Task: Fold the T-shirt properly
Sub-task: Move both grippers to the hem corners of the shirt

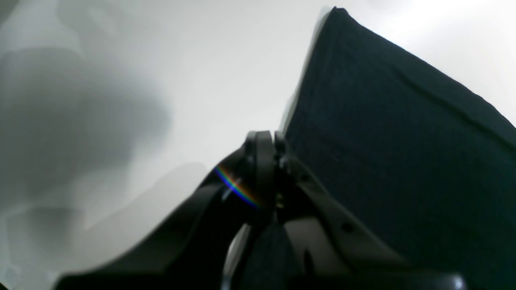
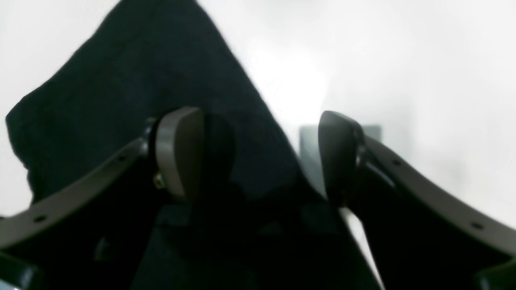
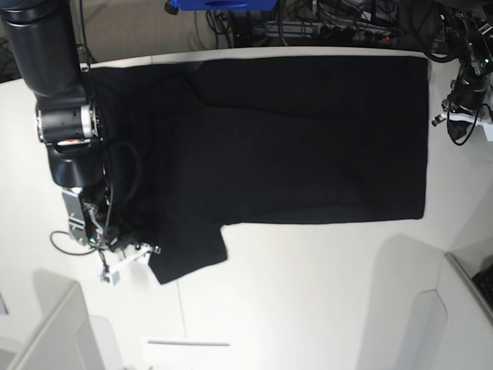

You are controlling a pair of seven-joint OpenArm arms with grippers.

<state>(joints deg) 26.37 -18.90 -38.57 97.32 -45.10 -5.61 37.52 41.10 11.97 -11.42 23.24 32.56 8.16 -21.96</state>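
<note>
The T-shirt (image 3: 293, 139) lies spread flat on the white table (image 3: 308, 293), plain black side up, one sleeve (image 3: 189, 250) pointing to the near left. My right gripper (image 3: 127, 245) hangs over that sleeve's left edge. In the right wrist view it (image 2: 260, 157) stands open, its left finger (image 2: 181, 153) over the black cloth (image 2: 133, 80) and its right finger (image 2: 338, 157) over bare table. My left gripper (image 3: 460, 116) sits off the shirt's far right edge. In the left wrist view it (image 1: 264, 161) is shut, with the cloth (image 1: 383, 141) just to its right.
Cables and equipment (image 3: 339, 27) crowd the back edge behind the table, with a blue object (image 3: 219, 4) there. Grey panels stand at the near left (image 3: 54, 331) and near right (image 3: 462, 308) corners. A small white tag (image 3: 123, 270) hangs by the right gripper.
</note>
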